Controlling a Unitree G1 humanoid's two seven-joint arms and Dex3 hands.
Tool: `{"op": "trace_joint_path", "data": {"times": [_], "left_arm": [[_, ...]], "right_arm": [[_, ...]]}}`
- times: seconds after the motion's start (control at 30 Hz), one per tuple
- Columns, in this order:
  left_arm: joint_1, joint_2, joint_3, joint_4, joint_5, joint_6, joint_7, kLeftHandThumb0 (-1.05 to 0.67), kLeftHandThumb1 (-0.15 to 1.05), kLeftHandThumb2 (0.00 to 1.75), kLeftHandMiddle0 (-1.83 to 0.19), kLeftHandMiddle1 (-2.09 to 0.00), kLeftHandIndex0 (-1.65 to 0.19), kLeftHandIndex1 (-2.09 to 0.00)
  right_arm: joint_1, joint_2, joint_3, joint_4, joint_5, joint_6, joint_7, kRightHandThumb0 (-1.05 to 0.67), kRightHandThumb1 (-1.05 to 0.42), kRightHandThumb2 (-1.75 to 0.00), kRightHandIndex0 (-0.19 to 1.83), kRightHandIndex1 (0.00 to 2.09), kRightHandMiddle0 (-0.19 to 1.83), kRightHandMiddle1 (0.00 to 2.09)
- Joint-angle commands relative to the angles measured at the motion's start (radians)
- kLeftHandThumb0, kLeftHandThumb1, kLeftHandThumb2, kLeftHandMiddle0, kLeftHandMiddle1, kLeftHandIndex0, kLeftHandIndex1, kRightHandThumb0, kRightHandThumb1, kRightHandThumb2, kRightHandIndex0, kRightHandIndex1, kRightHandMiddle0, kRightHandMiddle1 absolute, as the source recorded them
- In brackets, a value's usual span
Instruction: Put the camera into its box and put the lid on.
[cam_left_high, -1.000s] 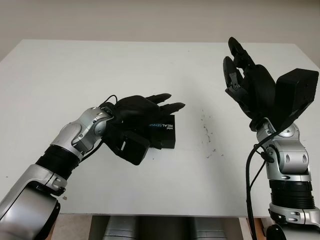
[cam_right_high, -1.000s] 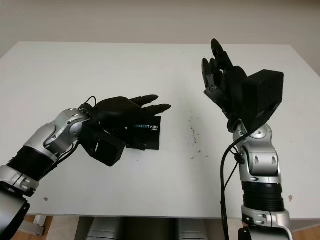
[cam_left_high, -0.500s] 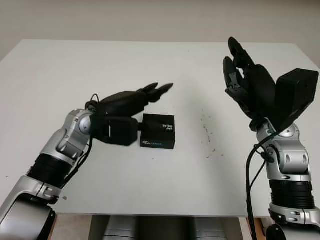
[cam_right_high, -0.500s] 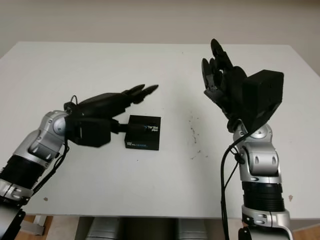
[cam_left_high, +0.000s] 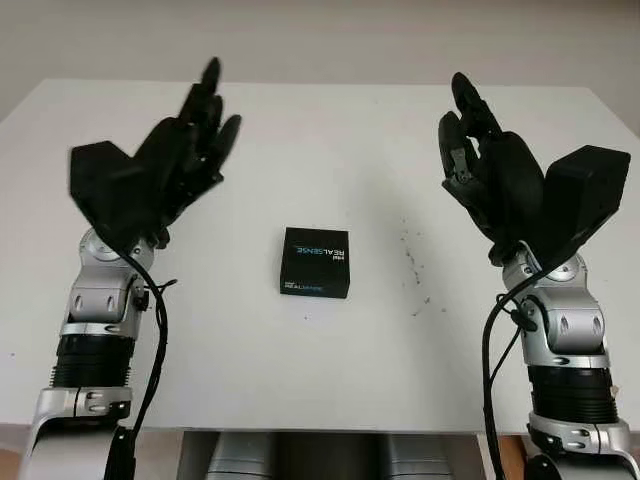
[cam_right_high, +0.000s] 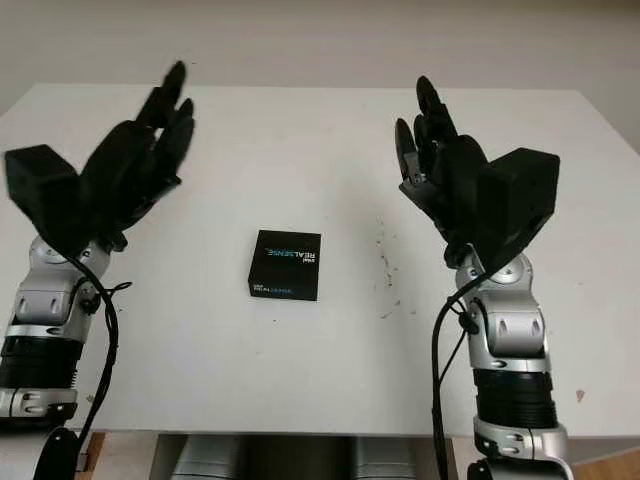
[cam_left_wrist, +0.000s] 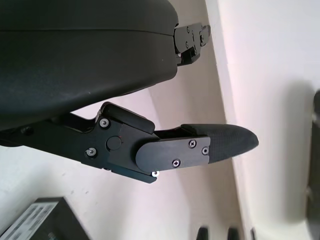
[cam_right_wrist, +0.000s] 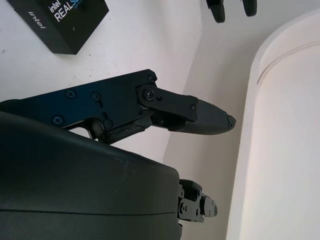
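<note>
A small black box (cam_left_high: 316, 262) with its lid on and white and blue lettering lies flat near the middle of the white table (cam_left_high: 330, 150). Its corner appears in the right wrist view (cam_right_wrist: 65, 22) and in the left wrist view (cam_left_wrist: 37, 222). My left hand (cam_left_high: 185, 140) is raised above the table's left side, open and holding nothing, well apart from the box. My right hand (cam_left_high: 480, 150) is raised above the table's right side, open and holding nothing.
Small dark specks (cam_left_high: 412, 262) mark the table surface to the right of the box. The table's front edge (cam_left_high: 320, 428) runs beneath both forearms.
My left hand let go of the box, drew back to the left and rose upright. The box now lies flat on the table. The right hand barely moved.
</note>
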Motion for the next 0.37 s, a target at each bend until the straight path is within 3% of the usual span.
{"op": "trace_joint_path", "data": {"times": [0.0, 0.33], "left_arm": [[0.008, -0.012, 0.036, -0.012, -0.043, 0.014, 0.009, -0.78, 1.05, 0.54, 0.19, 0.0, 0.19, 0.0], [0.112, -0.046, 0.037, -0.095, -0.069, 0.007, 0.032, -0.75, 1.05, 0.53, 0.19, 0.0, 0.19, 0.0]], "right_arm": [[0.013, 0.02, 0.011, 0.004, -0.004, -0.021, -0.01, -0.67, -1.05, -0.64, -0.19, 0.0, -0.19, 0.0], [0.019, 0.047, 0.021, 0.034, 0.006, -0.021, -0.001, -0.68, -1.05, -0.64, -0.19, 0.0, -0.19, 0.0]]}}
